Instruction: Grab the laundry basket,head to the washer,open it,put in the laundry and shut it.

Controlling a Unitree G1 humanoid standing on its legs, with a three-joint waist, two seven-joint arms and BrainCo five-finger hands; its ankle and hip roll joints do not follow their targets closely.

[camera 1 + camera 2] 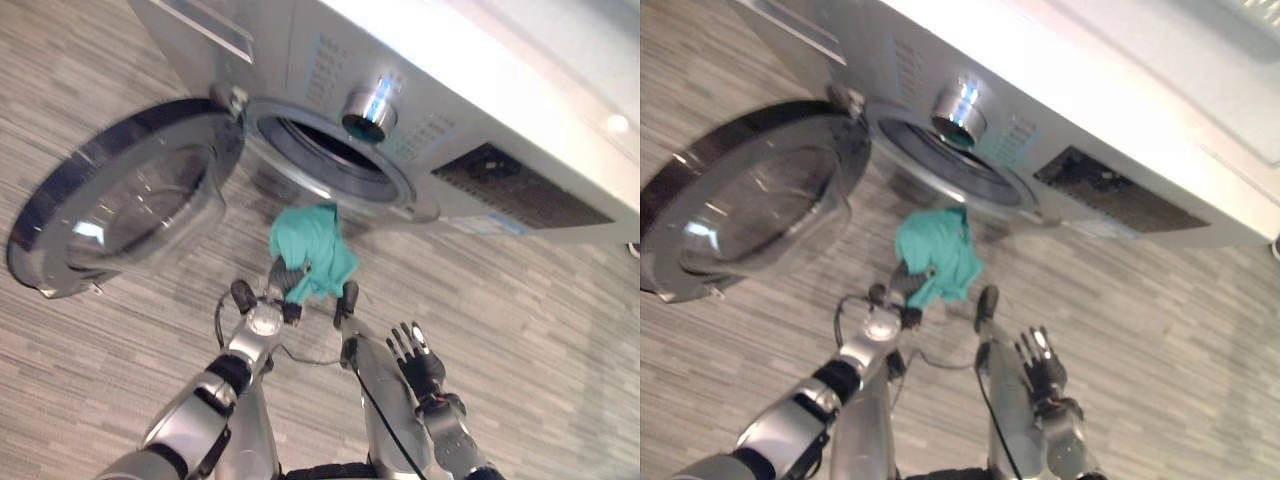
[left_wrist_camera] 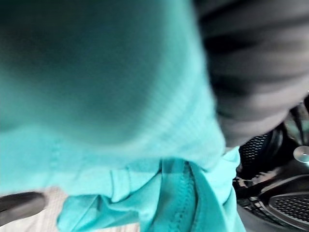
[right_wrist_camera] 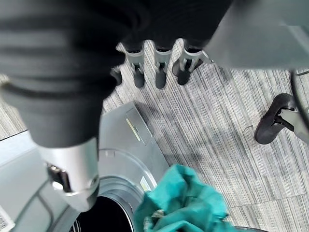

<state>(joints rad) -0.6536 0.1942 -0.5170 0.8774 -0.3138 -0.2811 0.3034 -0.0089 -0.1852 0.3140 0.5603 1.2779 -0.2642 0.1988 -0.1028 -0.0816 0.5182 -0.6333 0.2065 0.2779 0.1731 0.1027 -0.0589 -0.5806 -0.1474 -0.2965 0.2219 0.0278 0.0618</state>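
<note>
The silver washer (image 1: 480, 130) stands in front of me with its round glass door (image 1: 130, 200) swung wide open to the left. Its dark drum opening (image 1: 330, 150) is uncovered. My left hand (image 1: 283, 280) is raised just below the opening, fingers curled into a teal garment (image 1: 315, 245) that bunches above it and hangs down. In the left wrist view the teal cloth (image 2: 111, 125) lies close over the hand, with the perforated drum (image 2: 280, 198) past it. My right hand (image 1: 412, 350) hangs lower to the right, fingers (image 3: 159, 67) straight and holding nothing.
A shiny control knob (image 1: 370, 110) sits above the drum opening. The open door juts out over the grey striped floor (image 1: 520, 300) on my left. Bare floor lies to the right of my right hand.
</note>
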